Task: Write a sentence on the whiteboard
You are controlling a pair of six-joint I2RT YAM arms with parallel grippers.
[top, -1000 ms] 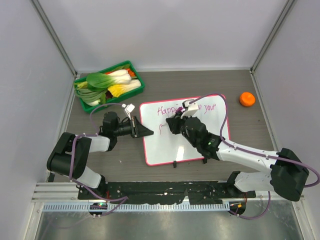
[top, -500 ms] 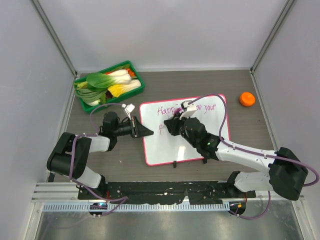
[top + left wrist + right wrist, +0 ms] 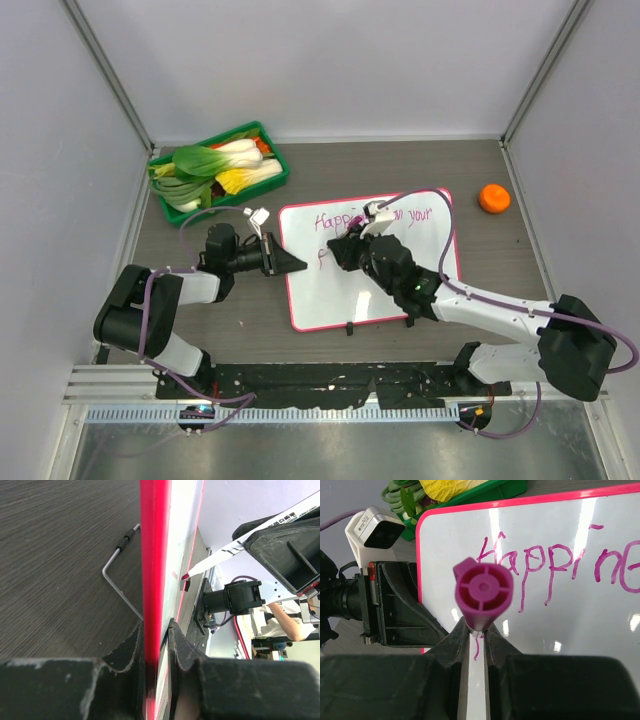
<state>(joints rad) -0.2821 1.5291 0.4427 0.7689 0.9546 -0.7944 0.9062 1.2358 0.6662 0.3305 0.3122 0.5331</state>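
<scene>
The whiteboard (image 3: 330,290) stands tilted on the table with its pink-red frame. Purple words (image 3: 425,213) run along its top line; in the right wrist view they read "happine" (image 3: 555,565), with a short stroke (image 3: 476,650) begun below. My left gripper (image 3: 292,264) is shut on the board's left frame edge (image 3: 154,555). My right gripper (image 3: 345,250) is shut on a purple marker (image 3: 482,592), its tip down on the board under the first word. The marker's tip also shows in the left wrist view (image 3: 186,575).
A green tray (image 3: 276,176) of vegetables stands at the back left. An orange fruit (image 3: 493,198) lies at the back right. The board's black feet (image 3: 352,327) point toward the near edge. A wire stand (image 3: 117,575) props up the board from behind.
My right gripper has shifted slightly left and toward the near edge with the marker, starting a stroke on the second line. The left arm has not moved.
</scene>
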